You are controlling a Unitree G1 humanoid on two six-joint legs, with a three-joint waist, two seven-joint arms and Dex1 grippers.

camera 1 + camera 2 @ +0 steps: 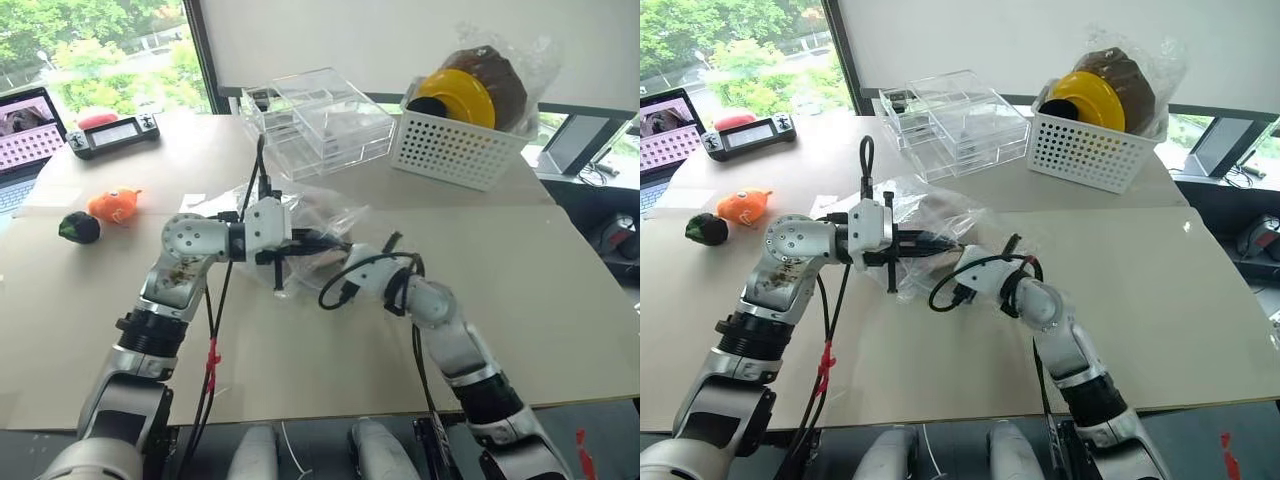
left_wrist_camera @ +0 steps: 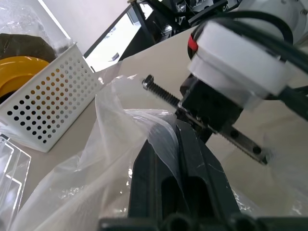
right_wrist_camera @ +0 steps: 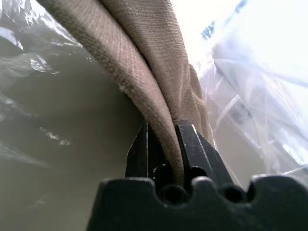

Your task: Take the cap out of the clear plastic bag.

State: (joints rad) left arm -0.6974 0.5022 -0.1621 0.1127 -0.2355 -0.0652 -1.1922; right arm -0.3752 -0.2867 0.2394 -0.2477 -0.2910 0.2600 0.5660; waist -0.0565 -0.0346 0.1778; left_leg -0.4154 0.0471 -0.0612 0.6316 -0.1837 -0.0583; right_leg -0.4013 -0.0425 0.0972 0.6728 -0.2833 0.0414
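The clear plastic bag (image 1: 322, 213) lies crumpled at the table's middle, lifted at its near side. My left gripper (image 1: 312, 241) reaches in from the left and is shut on a fold of the bag (image 2: 115, 159), with film pinched between its fingers (image 2: 159, 159). My right gripper (image 1: 333, 257) comes from the right and meets it at the bag's mouth. In the right wrist view that gripper (image 3: 166, 126) is shut on the folded edge of the beige fabric cap (image 3: 144, 57), with crinkled plastic all around it. Most of the cap is hidden in the bag.
A white perforated basket (image 1: 450, 150) at the back right holds a yellow hat (image 1: 462, 95) and a plastic-wrapped dark brown hat (image 1: 500, 75). Rigid clear boxes (image 1: 320, 120) stand behind the bag. An orange toy (image 1: 113, 205), a dark toy (image 1: 79, 228) and a controller (image 1: 112, 133) lie left.
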